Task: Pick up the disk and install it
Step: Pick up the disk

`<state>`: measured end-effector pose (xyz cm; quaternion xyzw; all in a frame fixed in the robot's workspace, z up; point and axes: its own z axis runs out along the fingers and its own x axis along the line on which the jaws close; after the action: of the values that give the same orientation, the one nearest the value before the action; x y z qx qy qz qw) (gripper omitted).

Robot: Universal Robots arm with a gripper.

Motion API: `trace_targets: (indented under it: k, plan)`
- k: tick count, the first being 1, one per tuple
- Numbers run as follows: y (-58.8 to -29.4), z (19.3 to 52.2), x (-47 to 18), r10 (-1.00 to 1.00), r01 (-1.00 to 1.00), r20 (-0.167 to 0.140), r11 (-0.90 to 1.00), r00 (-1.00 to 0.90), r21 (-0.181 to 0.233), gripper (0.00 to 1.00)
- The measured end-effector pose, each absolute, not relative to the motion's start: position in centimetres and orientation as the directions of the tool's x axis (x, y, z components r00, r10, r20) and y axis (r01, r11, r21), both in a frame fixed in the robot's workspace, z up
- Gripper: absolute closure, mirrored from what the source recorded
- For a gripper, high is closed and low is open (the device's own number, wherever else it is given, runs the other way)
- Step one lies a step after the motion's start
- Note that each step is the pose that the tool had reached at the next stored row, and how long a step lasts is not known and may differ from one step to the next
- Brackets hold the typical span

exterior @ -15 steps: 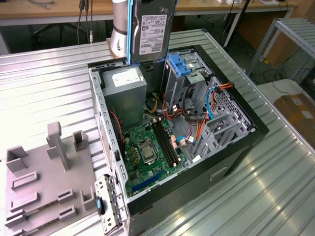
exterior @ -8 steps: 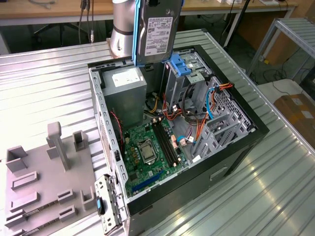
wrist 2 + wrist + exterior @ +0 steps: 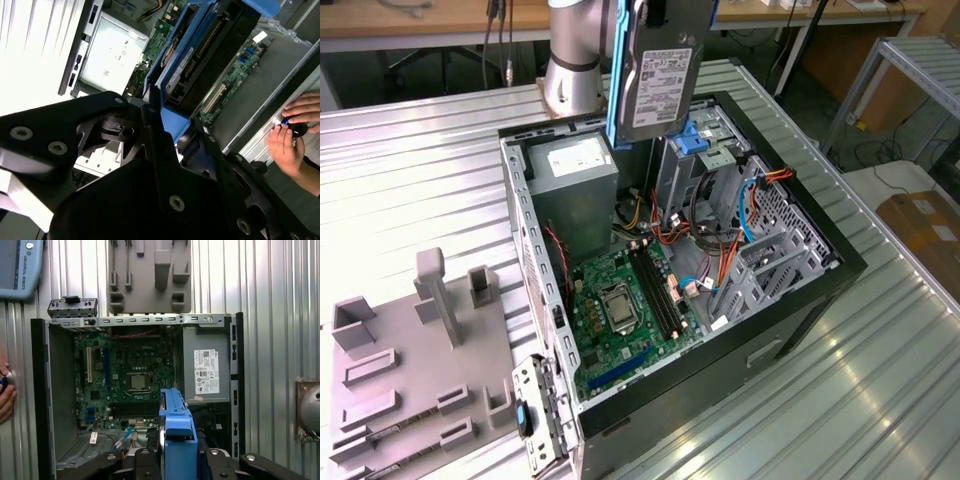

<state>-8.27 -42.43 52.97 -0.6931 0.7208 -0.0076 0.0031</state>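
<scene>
While over case [image 3: 790,330]: disk [image 3: 660,70] upright
Gripper [image 3: 179,455]: pinching disk at its blue-railed edges
Person's hand [image 3: 287,145]: at case edge

The disk [image 3: 658,75], silver-grey with a white printed label and blue side rails, stands upright on edge, raised above the open computer case [image 3: 800,330].

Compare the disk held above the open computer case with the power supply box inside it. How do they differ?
The disk is far smaller than the power supply box. The disk stands upright in the air above the computer case; the box sits in a corner of it. The disk has blue rails; the box has none. Both are grey metal with white labels.
</scene>
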Motion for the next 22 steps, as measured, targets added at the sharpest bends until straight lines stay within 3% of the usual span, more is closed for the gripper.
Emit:
trace_targets:
  k: [22]
  plan:
    - [-42.8, 52.9, -7.0, -0.999, -0.999, 0.006, 0.039, -0.039, -0.015, 0.63]
